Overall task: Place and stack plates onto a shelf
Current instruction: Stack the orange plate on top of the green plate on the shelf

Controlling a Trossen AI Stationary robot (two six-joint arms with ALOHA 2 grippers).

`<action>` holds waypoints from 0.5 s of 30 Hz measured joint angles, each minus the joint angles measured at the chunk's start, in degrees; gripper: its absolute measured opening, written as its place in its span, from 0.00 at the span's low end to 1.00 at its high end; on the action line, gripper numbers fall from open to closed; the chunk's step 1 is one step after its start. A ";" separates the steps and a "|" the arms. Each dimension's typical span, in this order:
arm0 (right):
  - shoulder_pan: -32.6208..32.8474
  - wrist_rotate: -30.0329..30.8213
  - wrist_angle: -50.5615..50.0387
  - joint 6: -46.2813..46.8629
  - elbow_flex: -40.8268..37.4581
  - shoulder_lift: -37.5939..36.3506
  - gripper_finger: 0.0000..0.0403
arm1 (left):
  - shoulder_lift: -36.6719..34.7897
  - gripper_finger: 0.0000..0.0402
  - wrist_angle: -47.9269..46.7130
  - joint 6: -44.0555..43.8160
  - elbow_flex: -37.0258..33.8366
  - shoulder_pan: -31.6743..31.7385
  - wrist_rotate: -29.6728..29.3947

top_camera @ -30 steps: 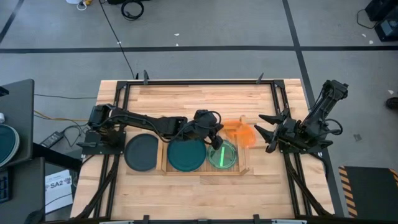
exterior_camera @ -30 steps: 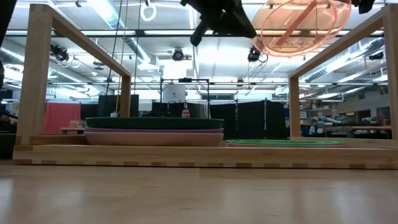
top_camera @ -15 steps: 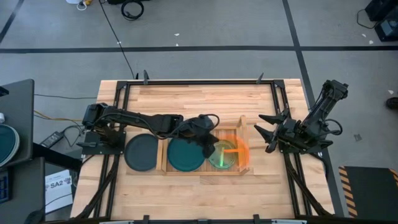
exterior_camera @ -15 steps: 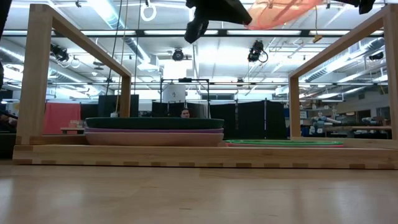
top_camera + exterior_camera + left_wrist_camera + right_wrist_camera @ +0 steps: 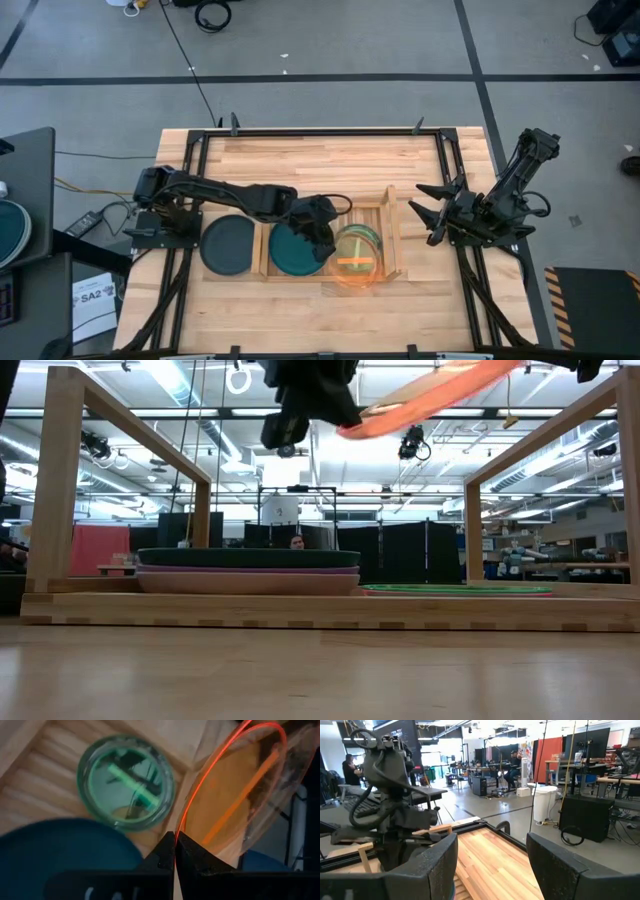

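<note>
Now the translucent orange plate [image 5: 357, 262] hangs tilted above the small green plate [image 5: 358, 243] in the shelf [image 5: 392, 232], its rim pinched between the closed fingers of the left gripper [image 5: 174, 851]. A second ago it was over the shelf's back right corner; the arm has swung it over the green one, so it seems nearly ready to lower. Beside the fingers lies the teal plate [image 5: 297, 247]. The right gripper [image 5: 428, 212] waits well apart, fingers spread.
</note>
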 joint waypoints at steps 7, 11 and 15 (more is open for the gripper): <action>0.00 0.00 0.01 0.02 0.00 0.00 0.60 | 1.97 0.03 1.03 -0.11 -0.08 0.85 -2.65; 0.00 -0.01 -0.07 0.02 0.00 0.01 0.60 | 3.83 0.03 2.28 -0.14 -0.07 1.76 -3.10; 0.00 -0.15 -0.55 0.04 0.04 0.13 0.60 | 6.18 0.03 3.11 -0.14 -0.06 2.56 -3.10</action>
